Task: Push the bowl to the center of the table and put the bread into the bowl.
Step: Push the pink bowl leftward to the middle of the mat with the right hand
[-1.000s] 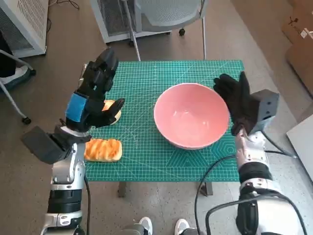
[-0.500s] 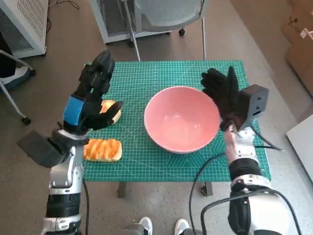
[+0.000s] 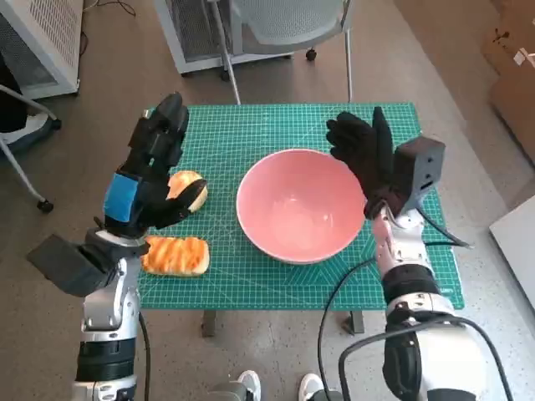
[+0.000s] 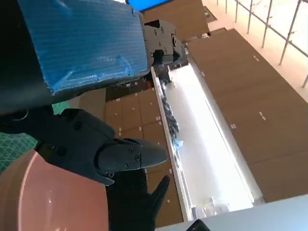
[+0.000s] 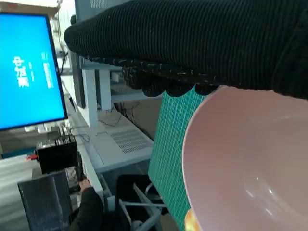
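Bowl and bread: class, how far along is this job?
Nearly done: the pink bowl sits close to the middle of the green mat. In hand: the right robot hand rests flat against its rim. Left: both bread pieces lie outside the bowl, under the raised, open left robot hand.

You see two pale grey segmented forearms; the black left hand point(image 3: 146, 175) carries blue tape across its back, the right hand point(image 3: 365, 154) wears a black knitted glove. Black cables loop beside the right forearm.
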